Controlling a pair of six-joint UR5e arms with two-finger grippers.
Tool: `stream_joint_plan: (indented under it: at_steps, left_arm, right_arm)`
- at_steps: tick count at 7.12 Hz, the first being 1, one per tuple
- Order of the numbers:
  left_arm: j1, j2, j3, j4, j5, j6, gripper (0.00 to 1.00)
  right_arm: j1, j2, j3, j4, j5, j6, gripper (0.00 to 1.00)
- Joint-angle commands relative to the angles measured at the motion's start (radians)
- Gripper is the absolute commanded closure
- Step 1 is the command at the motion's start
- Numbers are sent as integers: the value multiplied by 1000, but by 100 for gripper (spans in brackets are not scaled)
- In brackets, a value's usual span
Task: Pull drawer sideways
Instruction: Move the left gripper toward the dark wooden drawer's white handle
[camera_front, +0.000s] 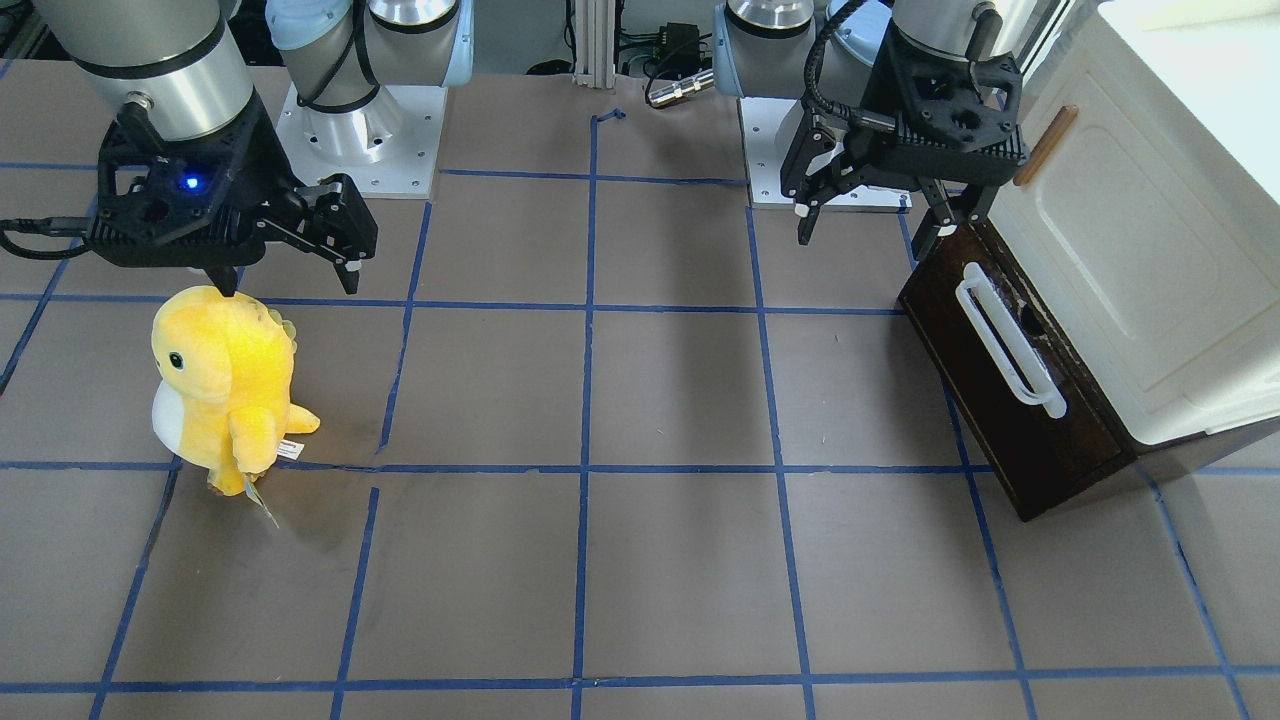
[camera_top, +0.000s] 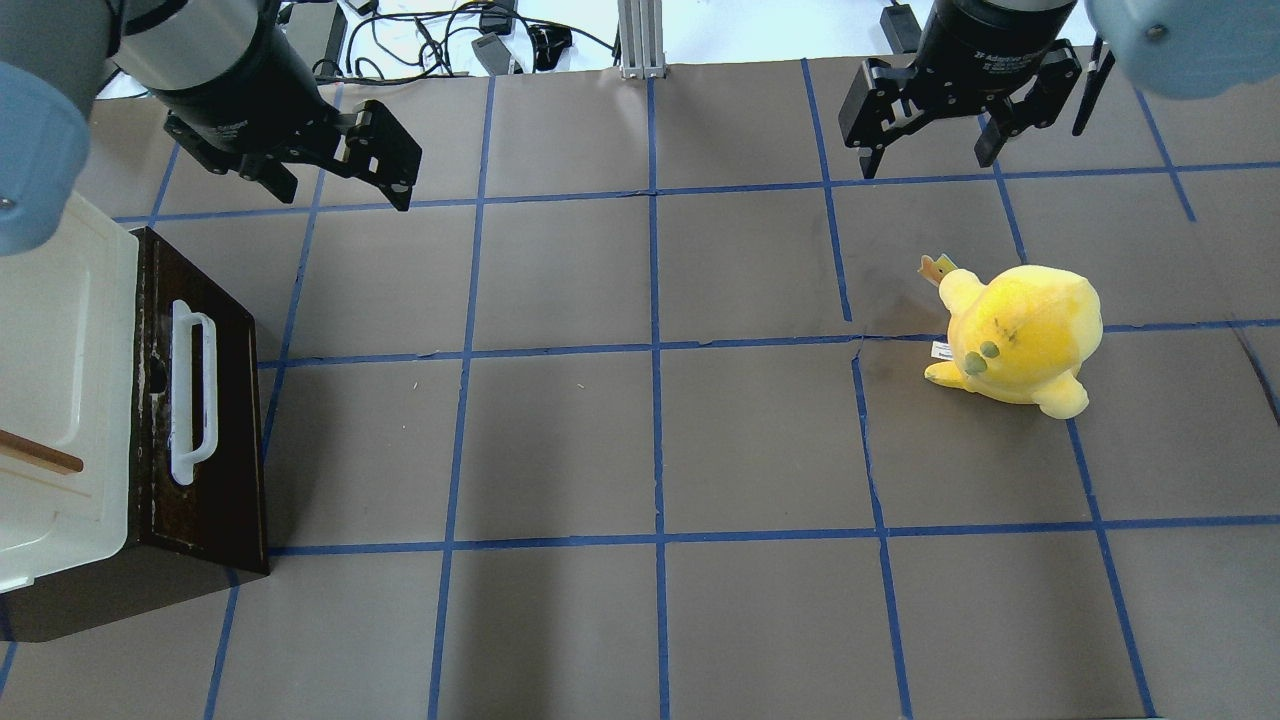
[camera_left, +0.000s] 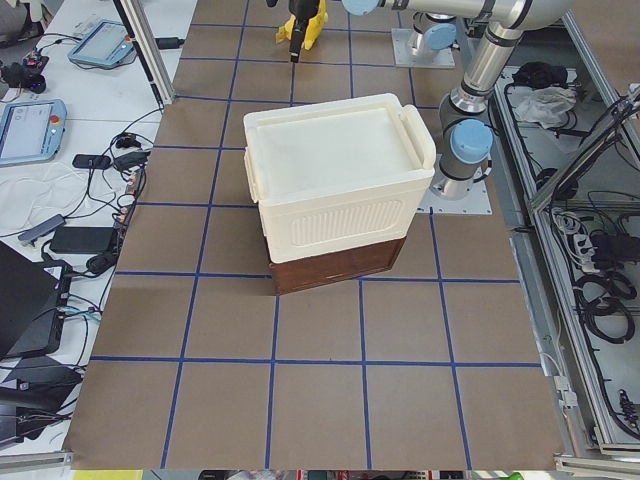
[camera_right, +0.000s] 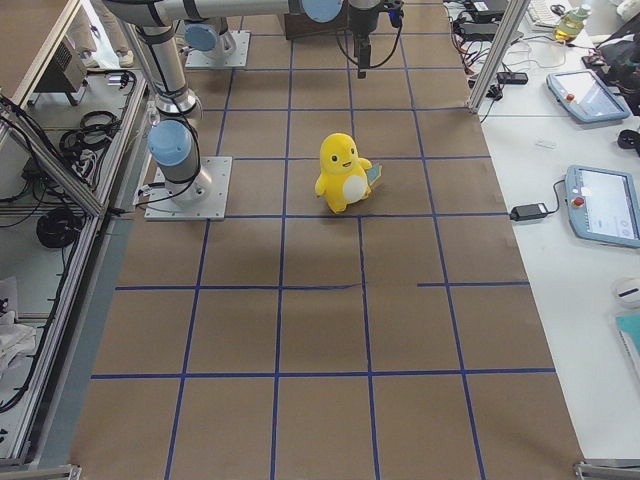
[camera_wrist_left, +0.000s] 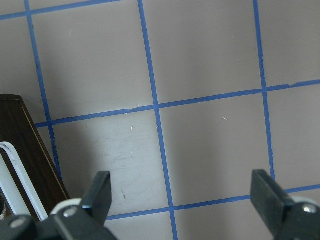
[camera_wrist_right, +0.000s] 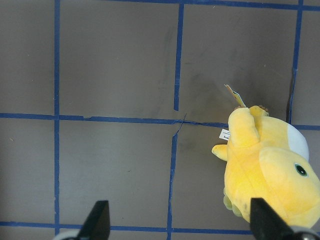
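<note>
The drawer (camera_front: 1010, 410) has a dark brown front with a long white bar handle (camera_front: 1005, 345) and sits pushed in under a cream cabinet (camera_front: 1130, 250). Its pale tray is hidden. It also shows in the overhead view (camera_top: 225, 430) and the left wrist view (camera_wrist_left: 25, 145). My left gripper (camera_front: 865, 235) hangs open and empty above the table near one end of the drawer front, clear of the handle. It also shows in the overhead view (camera_top: 335, 185). My right gripper (camera_front: 290, 280) is open and empty above a yellow plush toy (camera_front: 225, 385).
The cream cabinet door has a brown wooden handle (camera_front: 1045, 145). The yellow plush toy (camera_top: 1015, 335) stands on the table's other half. Brown table paper with a blue tape grid (camera_top: 655, 350) lies between drawer and toy. Both arm bases (camera_front: 360, 120) stand at the robot's edge.
</note>
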Motion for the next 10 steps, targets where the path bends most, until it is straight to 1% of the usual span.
stream_joint_plan:
  at_steps: [1,3,5,8,9,10]
  left_arm:
    - [-1,1,-2,0,-1,-5,0]
    - [-1,-1,11,-34,3,-19,0]
    - [-5,-12,6,-32,2,-69,0]
    - [-22,-38,3,-17,16,-91,0]
    - [-47,-21,-2,-26,79,-99,0]
    - [-57,3,-6,-66,171,-122,0]
  right_arm:
    - [0,0,0,0,0,0,0]
    - [0,0,0,0,0,0,0]
    - [0,0,0,0,0,0,0]
    - [0,0,0,0,0,0,0]
    - [0,0,0,0,0,0,0]
    - [0,0,0,0,0,0,0]
